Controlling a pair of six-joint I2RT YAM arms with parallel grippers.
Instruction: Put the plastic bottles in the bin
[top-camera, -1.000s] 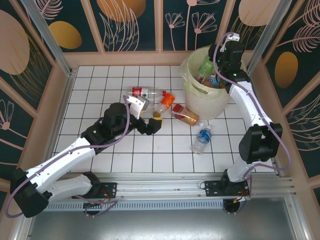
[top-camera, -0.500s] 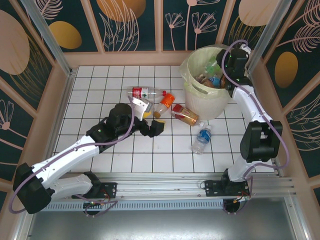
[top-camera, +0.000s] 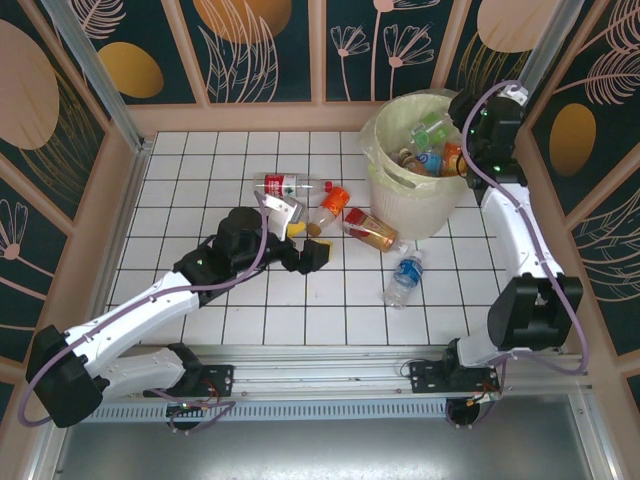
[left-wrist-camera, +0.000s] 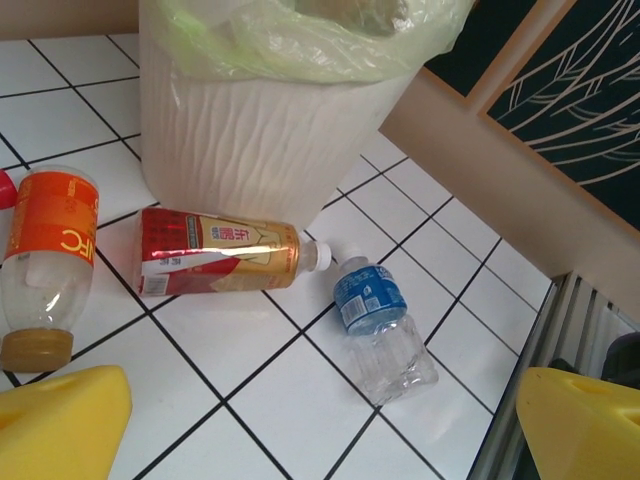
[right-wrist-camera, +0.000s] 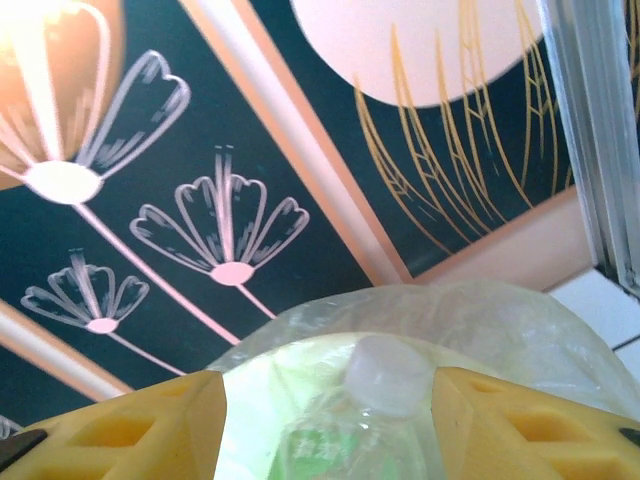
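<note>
The pale-yellow bin (top-camera: 412, 195) with its clear liner stands at the back right and holds several bottles, a green-labelled one (top-camera: 430, 130) on top. On the tiles lie a clear red-labelled bottle (top-camera: 283, 183), an orange one (top-camera: 333, 200), a red-and-gold one (top-camera: 370, 230) and a clear blue-labelled one (top-camera: 403, 277). My left gripper (top-camera: 308, 243) hovers open over the tiles just left of them; its view shows the orange bottle (left-wrist-camera: 45, 265), the red-and-gold bottle (left-wrist-camera: 215, 250), the blue-labelled bottle (left-wrist-camera: 380, 325) and the bin (left-wrist-camera: 260, 110). My right gripper (top-camera: 462, 150) is at the bin's right rim, open (right-wrist-camera: 330, 400), a white-capped bottle (right-wrist-camera: 388, 375) beyond the fingers.
Wooden rails and dark patterned panels wall the tiled floor on three sides. A metal rail (left-wrist-camera: 520, 420) runs along the near edge beside the blue-labelled bottle. A metal post (right-wrist-camera: 600, 130) stands close to the right gripper.
My right arm has drawn back from above the bin's middle to its right rim, and the green-labelled bottle now lies in the bin. The left arm shifted only slightly.
</note>
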